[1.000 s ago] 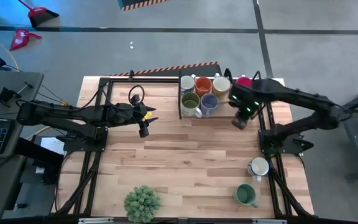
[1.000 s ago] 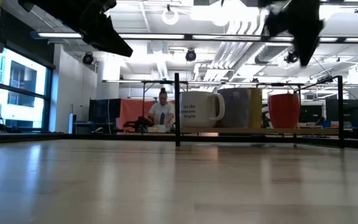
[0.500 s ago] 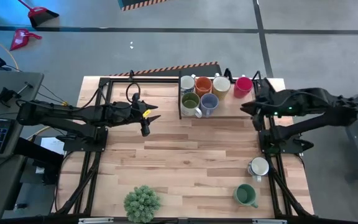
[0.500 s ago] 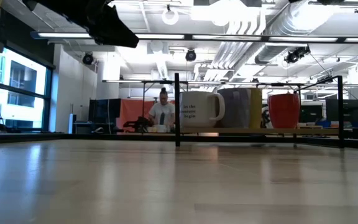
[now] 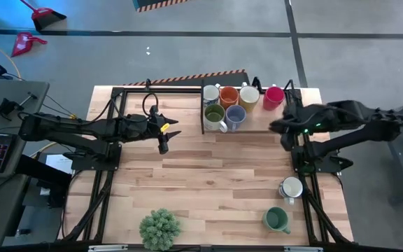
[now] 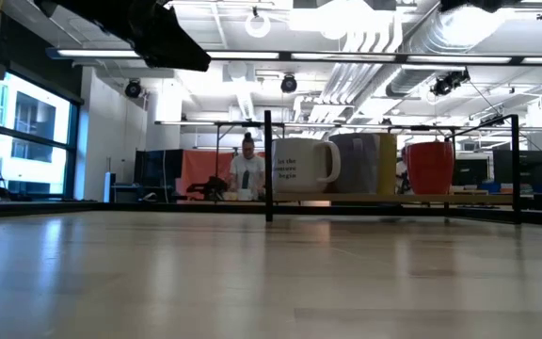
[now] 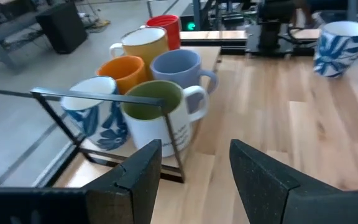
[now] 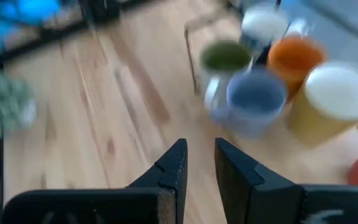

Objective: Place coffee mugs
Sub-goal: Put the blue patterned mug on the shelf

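Six mugs (image 5: 232, 105) cluster at the table's (image 5: 208, 175) far edge from above, two more (image 5: 285, 203) near the right edge. Low view adds a person (image 6: 246, 169) behind. Left gripper (image 7: 194, 171) stands open, empty, facing the cluster. Right gripper (image 8: 199, 163), narrowly parted, holds nothing.

We are seeing bright ceiling lights (image 6: 257, 24) glaring overhead, while the whole right wrist view is smearing with blur.
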`<state>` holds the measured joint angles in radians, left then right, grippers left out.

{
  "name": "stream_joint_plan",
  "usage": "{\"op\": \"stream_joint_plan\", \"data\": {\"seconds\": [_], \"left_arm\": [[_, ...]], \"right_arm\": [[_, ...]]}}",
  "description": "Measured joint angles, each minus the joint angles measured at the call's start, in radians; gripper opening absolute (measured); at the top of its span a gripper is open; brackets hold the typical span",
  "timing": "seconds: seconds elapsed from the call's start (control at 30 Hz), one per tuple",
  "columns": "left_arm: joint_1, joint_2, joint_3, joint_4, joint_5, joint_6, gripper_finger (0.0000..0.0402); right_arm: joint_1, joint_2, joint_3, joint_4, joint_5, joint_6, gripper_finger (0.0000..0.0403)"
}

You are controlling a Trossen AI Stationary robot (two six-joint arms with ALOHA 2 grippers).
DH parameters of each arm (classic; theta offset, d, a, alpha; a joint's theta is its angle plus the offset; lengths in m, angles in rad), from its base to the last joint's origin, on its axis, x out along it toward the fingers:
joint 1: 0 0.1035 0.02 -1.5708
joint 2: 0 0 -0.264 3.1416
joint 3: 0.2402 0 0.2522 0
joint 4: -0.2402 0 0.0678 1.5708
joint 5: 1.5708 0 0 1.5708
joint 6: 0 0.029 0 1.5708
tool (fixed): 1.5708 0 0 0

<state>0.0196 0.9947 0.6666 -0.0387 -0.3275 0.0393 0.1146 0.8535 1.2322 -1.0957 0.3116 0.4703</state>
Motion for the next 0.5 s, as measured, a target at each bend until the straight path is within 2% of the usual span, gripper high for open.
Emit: {"op": "stream_joint_plan", "data": {"seconds": [0.1,0.33,0.5], "left_arm": [[0.000,0.000,0.000,0.000,0.016,-0.028,0.0180],[0.000,0.000,0.000,0.008,0.001,-0.035,0.0180],[0.000,0.000,0.000,0.007,0.001,-0.044,0.0180]], "right_arm": [[0.010,0.021,-0.062,-0.048,-0.090,0.019,0.0058],[0.096,0.023,-0.205,-0.102,-0.274,0.184,0.0058],[0.225,0.023,-0.205,-0.095,-0.285,0.306,0.0058]]}}
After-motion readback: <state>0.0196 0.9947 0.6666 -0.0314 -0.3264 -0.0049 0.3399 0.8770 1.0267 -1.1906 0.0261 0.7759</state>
